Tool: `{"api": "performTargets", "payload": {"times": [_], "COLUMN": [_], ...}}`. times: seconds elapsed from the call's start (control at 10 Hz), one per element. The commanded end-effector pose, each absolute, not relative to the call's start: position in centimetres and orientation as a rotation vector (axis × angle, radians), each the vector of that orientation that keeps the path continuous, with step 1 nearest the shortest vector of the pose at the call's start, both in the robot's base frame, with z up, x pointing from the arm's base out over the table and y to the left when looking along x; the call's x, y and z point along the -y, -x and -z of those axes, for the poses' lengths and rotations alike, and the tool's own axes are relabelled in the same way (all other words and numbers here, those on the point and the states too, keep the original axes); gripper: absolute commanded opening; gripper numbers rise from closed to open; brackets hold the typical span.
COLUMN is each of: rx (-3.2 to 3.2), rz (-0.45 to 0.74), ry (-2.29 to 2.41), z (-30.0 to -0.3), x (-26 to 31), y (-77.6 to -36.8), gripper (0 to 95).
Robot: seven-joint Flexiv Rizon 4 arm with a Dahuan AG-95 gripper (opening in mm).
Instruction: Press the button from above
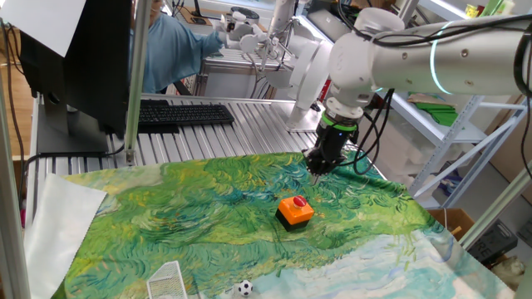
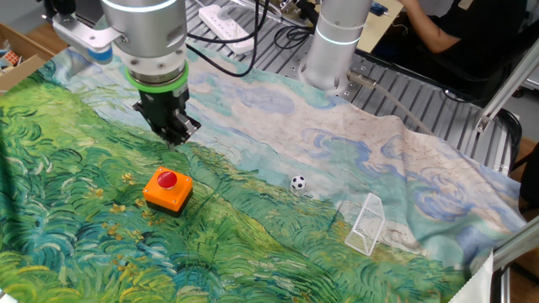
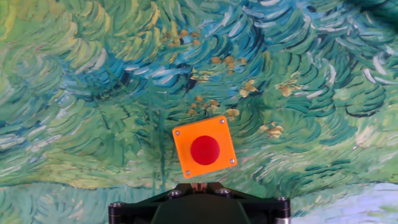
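Approach step: hand [image 2: 175,135] above and short of button [image 2: 168,188]; gripper closed, empty. Next: centre, then descend.

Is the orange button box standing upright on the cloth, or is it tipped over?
Upright. The button sits flat on its black base, red cap facing up; the hand view shows its top squarely.

metal slatted table [image 1: 249,112], painted green swirl cloth [image 2: 278,244] spread over it, on cloth: orange button [image 2: 168,189], tiny soccer ball [image 2: 297,183], mini white goal [image 2: 367,224], keyboard [image 1: 183,115] on bare slats
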State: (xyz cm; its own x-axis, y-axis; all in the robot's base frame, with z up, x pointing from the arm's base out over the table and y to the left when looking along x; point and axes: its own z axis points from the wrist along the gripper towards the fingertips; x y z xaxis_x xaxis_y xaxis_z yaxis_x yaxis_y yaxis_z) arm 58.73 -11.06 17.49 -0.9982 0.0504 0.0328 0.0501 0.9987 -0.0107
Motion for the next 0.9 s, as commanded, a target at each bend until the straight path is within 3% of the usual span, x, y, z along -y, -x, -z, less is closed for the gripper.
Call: {"api": "performTargets", "payload": {"times": [0.1, 0.9], "rx": [3.102, 3.108], "rz": [-0.01, 0.028], "ry": [0.07, 0.085], "z": [-17.1, -14.4], "x": [11.6, 11.8], "y": [-59.0, -59.5], "gripper": [0.0, 0.0]}}
